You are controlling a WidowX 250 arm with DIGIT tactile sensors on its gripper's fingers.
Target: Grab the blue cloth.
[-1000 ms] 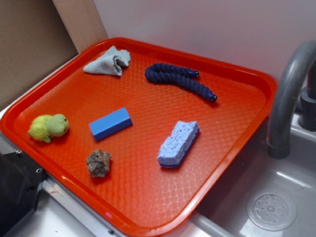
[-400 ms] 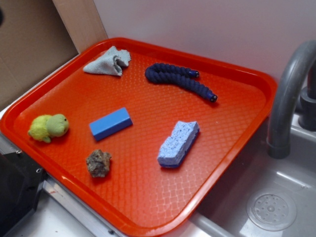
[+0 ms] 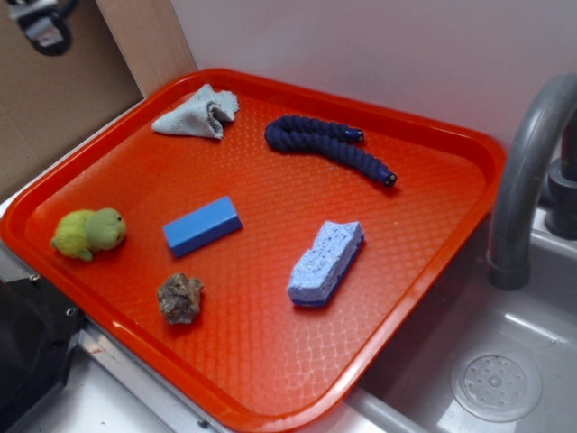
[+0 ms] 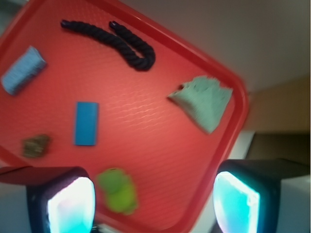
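Observation:
The blue cloth (image 3: 196, 114) is a pale grey-blue folded rag at the far left corner of the red tray (image 3: 270, 361). In the wrist view it (image 4: 204, 101) lies at the right, near the tray's rim. My gripper (image 3: 41, 25) shows only as a dark part at the top left edge of the exterior view, high above and left of the cloth. In the wrist view my gripper (image 4: 154, 204) is open and empty, its two fingers wide apart over the tray's near edge.
On the tray lie a dark navy rope (image 3: 326, 146), a speckled blue sponge (image 3: 326, 262), a blue block (image 3: 202, 225), a green plush toy (image 3: 88, 233) and a brown rock (image 3: 180, 298). A grey tap (image 3: 527, 171) and a sink (image 3: 496, 383) are at the right. A cardboard wall (image 3: 63, 90) stands at the left.
My gripper has come into the exterior view at the top left corner. Nothing on the tray has moved.

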